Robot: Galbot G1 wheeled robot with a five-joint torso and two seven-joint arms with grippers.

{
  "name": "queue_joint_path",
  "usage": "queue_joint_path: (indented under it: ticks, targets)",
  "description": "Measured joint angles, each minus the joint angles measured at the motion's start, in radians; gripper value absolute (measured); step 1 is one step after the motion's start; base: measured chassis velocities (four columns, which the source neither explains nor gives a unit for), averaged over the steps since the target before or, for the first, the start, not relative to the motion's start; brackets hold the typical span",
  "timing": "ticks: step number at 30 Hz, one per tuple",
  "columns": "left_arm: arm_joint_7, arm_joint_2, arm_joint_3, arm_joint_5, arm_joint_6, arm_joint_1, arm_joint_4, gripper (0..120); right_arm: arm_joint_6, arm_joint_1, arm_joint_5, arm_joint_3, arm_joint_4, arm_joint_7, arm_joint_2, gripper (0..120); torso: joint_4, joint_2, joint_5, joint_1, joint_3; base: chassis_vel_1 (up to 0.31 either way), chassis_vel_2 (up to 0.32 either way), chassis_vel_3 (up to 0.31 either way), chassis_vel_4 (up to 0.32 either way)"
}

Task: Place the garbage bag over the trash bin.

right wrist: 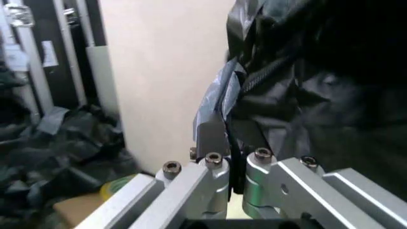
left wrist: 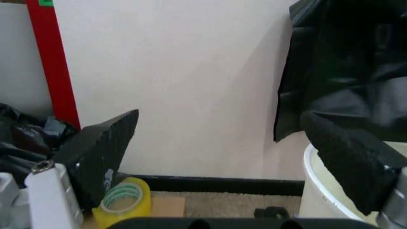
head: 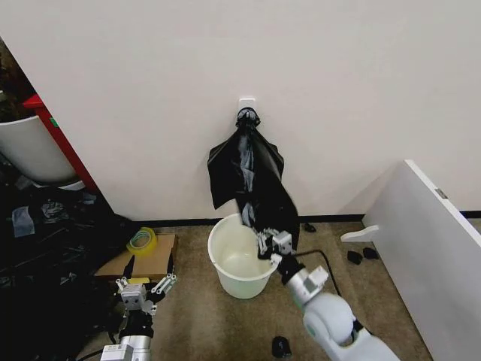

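The right claw is clamped on the thin shiny black plastic garbage bag, above the round white plastic trash bin. The left claw waits low, fingers apart, holding nothing.

garbage bag: 1 | trash bin: 1 | tape roll: 1 | tools: 0

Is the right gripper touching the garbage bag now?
Touching. In the right wrist view, the right gripper has its fingers pinched shut on a fold of the garbage bag.

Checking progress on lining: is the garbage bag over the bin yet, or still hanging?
Still hanging. The garbage bag droops from a wall hook above the trash bin; the right gripper pinches its lower edge at the rim.
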Motion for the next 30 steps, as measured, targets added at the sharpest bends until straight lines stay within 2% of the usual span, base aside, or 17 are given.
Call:
queue_joint_path:
  ticks: [8,30]
  targets:
    - [0.0,0.0,-0.002,0.004,0.001,0.007,-0.004,100,0.045,-0.088,-0.098,-0.04,0.031,-0.023,-0.012,0,0.0,0.0,0.0,0.0,0.0,0.0,0.0,0.0,0.0]
    - [-0.003,0.007,-0.008,0.005,0.004,0.015,-0.013,100,0.171,-0.152,-0.264,-0.041,0.033,-0.052,-0.082,0,0.0,0.0,0.0,0.0,0.0,0.0,0.0,0.0,0.0]
